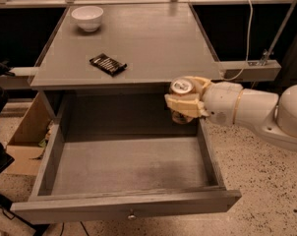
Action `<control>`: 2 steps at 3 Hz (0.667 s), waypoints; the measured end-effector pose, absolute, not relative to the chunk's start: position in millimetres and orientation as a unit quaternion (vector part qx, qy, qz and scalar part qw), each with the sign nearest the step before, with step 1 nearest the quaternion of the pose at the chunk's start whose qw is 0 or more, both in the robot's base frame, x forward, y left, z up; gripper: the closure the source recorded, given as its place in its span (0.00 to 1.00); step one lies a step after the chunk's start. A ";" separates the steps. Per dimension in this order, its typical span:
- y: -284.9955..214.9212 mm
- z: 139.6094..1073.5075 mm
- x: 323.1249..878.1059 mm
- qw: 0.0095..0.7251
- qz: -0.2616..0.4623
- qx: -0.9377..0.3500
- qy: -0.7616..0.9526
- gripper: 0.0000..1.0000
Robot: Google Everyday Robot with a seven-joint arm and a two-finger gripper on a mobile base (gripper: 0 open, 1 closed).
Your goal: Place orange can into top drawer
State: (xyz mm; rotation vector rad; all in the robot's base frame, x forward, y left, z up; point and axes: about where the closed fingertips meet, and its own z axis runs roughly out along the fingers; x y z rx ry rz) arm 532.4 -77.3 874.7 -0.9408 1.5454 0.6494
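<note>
- Camera view: the gripper (186, 103) is clamped around the orange can (181, 87), holding it upright over the back right part of the open top drawer (124, 203).
- The can is grasped and lifted; by my judgement, lowering and release remain.

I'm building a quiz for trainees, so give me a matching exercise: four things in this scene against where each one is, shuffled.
Things:
1. white bowl
2. snack bar
3. orange can
4. top drawer

Places:
A. pulled open below the tabletop
B. back left corner of the tabletop
C. held in the gripper, by the drawer's back right corner
D. flat on the tabletop, toward its front

Pairs: 1-B, 2-D, 3-C, 4-A
</note>
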 end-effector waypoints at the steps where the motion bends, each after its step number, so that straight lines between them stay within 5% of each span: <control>1: -49.4 824.1 523.5 0.546 0.296 -0.420 0.662 1.00; 2: -25.7 787.0 523.2 0.533 0.313 -0.439 0.652 1.00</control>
